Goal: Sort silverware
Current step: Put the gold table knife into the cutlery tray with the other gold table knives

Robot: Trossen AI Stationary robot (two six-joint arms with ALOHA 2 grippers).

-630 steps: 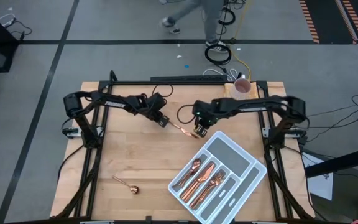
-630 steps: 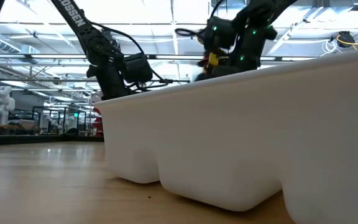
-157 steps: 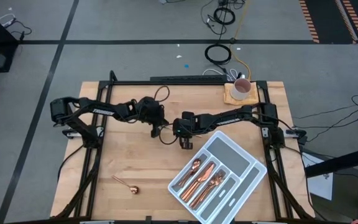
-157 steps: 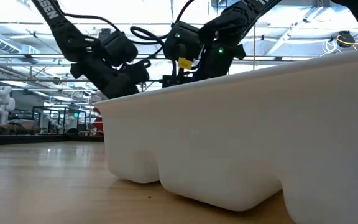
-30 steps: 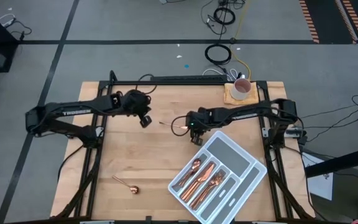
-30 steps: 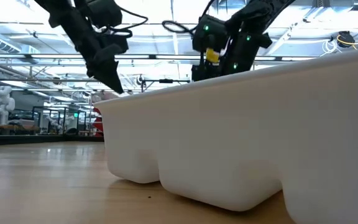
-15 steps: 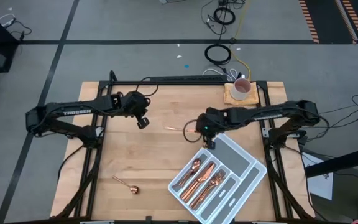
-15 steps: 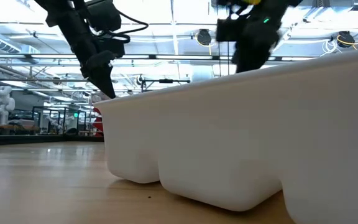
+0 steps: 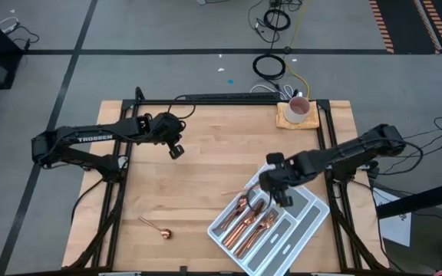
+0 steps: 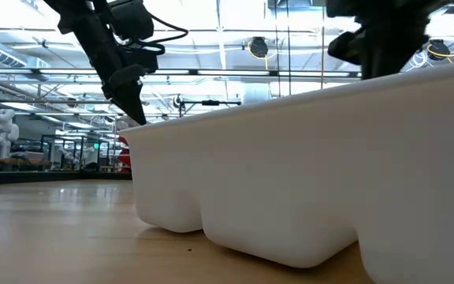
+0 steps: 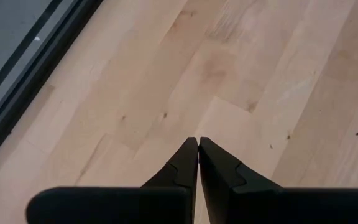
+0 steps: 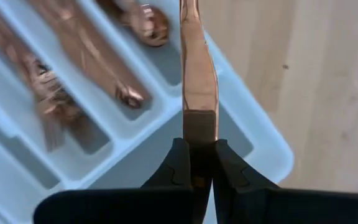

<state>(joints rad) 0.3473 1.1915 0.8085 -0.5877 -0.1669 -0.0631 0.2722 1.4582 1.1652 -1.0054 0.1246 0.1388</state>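
We see the right gripper [image 12: 196,163] clamped on a slim copper utensil handle [image 12: 196,68] over the grey-white divided tray's [image 9: 313,208] far part. The left gripper [image 11: 197,152], pinched closed and empty, hovers above bare wooden table [image 9: 198,184]. A lone copper spoon [image 9: 156,228] lies near the table's front edge.

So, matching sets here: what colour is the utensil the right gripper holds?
Shiny copper, rose-gold utensil; clearest in the right wrist view.

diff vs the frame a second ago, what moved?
The right claw, shut on a thin copper utensil, swung from mid-table to over the grey-white divided cutlery tray. The left claw, shut and empty, barely shifted near the table's far left. The lone copper spoon on the wood and the copper pieces in the tray stayed put.
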